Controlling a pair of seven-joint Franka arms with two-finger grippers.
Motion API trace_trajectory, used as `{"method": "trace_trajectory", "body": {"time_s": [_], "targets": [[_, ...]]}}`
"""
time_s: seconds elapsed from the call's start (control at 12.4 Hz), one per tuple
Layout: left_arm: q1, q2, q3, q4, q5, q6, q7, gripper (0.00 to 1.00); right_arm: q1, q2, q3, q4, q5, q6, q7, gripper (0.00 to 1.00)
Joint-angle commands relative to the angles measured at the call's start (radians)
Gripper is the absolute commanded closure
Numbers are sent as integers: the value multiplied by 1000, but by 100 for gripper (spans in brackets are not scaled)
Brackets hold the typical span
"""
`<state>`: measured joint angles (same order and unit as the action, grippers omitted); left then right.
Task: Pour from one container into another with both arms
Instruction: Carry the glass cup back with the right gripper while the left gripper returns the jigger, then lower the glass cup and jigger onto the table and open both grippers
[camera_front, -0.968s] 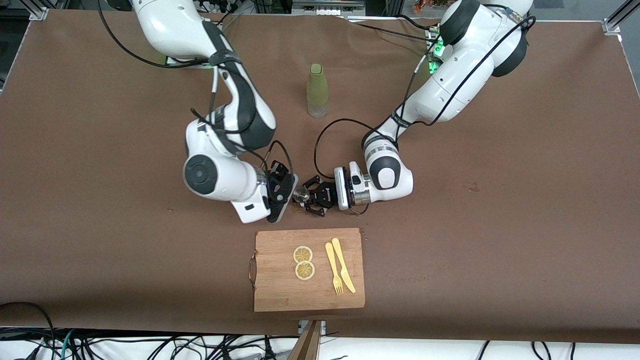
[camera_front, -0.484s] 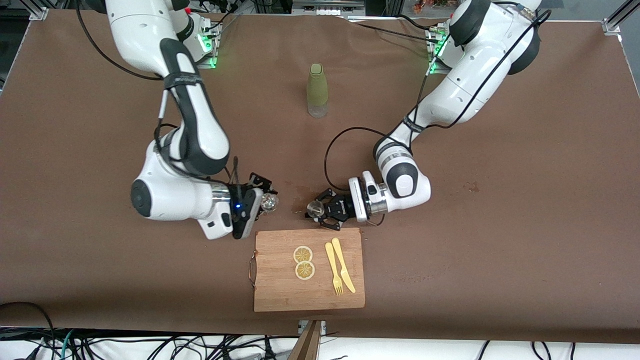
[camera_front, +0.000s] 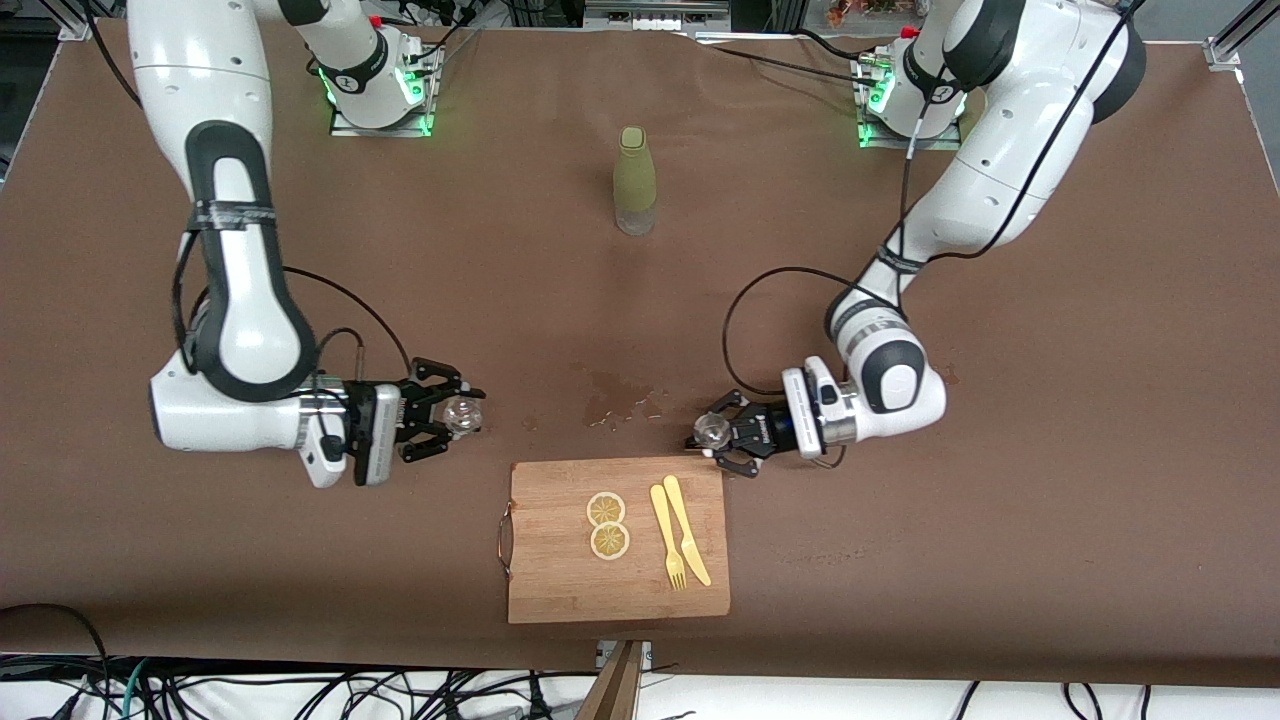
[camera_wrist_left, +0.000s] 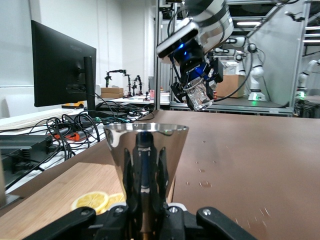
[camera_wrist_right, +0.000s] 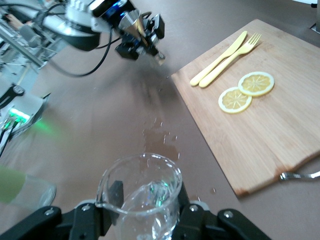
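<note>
My right gripper is shut on a small clear glass beaker with a spout, held upright over the brown table toward the right arm's end. In the right wrist view the beaker fills the space between the fingers and a little liquid glints inside. My left gripper is shut on a shiny metal cone cup, held upright well above the table beside the cutting board's corner. The left wrist view shows that cup gripped at its narrow base. Both grippers face each other, well apart.
A wet patch with droplets marks the table between the grippers. A wooden cutting board carries two lemon slices and a yellow fork and knife. A green bottle stands farther back, mid-table.
Both grippers were together over the middle of the table; they have drawn apart, each toward its own arm's end, still holding the beaker and the cup.
</note>
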<state>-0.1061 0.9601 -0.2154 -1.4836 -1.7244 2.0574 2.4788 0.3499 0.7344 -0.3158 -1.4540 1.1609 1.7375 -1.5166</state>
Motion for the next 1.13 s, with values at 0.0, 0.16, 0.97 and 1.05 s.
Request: {"method": "trace_trajectory", "body": {"time_s": [0.0, 0.16, 0.97, 1.05], "targets": [[75, -84, 22, -53, 154, -40, -61, 100, -57, -69, 15, -115, 23, -44, -141, 57], [118, -115, 91, -53, 236, -121, -70, 100, -118, -69, 15, -147, 23, -111, -255, 57], [229, -77, 442, -135, 286, -641, 87, 100, -327, 84, 11, -177, 7, -262, -877, 57], [258, -67, 445, -164, 286, -661, 124, 100, -341, 101, 9, -175, -3, -262, -916, 57]]}}
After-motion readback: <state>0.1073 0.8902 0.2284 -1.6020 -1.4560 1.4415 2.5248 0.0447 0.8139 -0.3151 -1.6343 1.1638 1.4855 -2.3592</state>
